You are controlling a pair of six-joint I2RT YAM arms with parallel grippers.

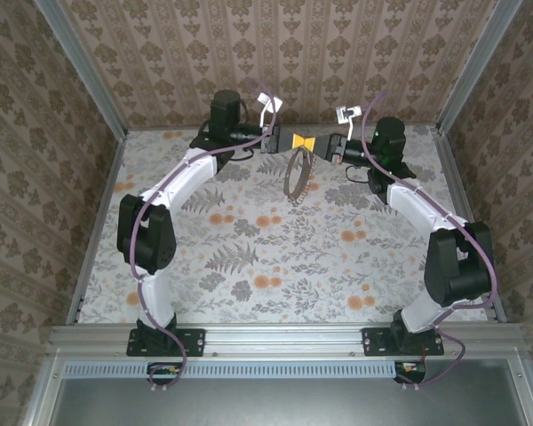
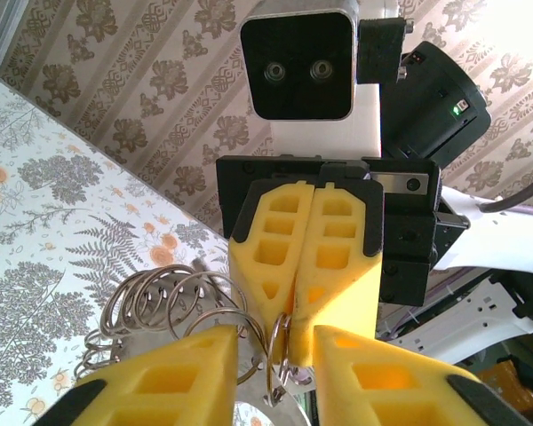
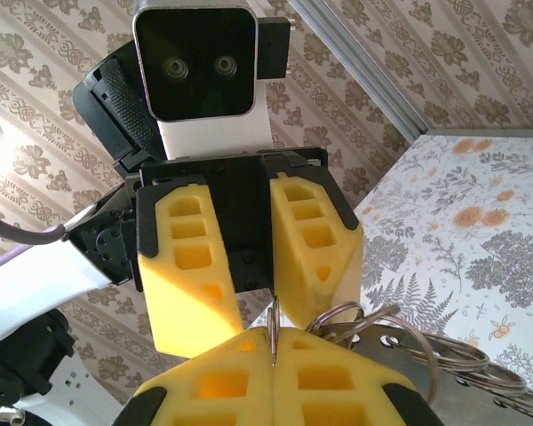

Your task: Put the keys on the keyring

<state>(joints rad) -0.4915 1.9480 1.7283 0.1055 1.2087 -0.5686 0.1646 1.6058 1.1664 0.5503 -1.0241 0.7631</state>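
Above floral table (image 1: 249, 266), R hand (image 3: 272, 346) pinches keyring (image 1: 295, 175); L hand (image 2: 276, 359) part-open round it.

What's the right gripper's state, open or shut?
Shut. On the right gripper the yellow fingers meet with no gap, pinching a thin wire of the keyring.

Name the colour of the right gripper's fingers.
Bright yellow fingers, clearest in the left wrist view.

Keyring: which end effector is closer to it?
Right. The right end effector is shut on the keyring, pinching one loop. The left end effector faces it with its fingers apart on either side of the keyring, not clamped.
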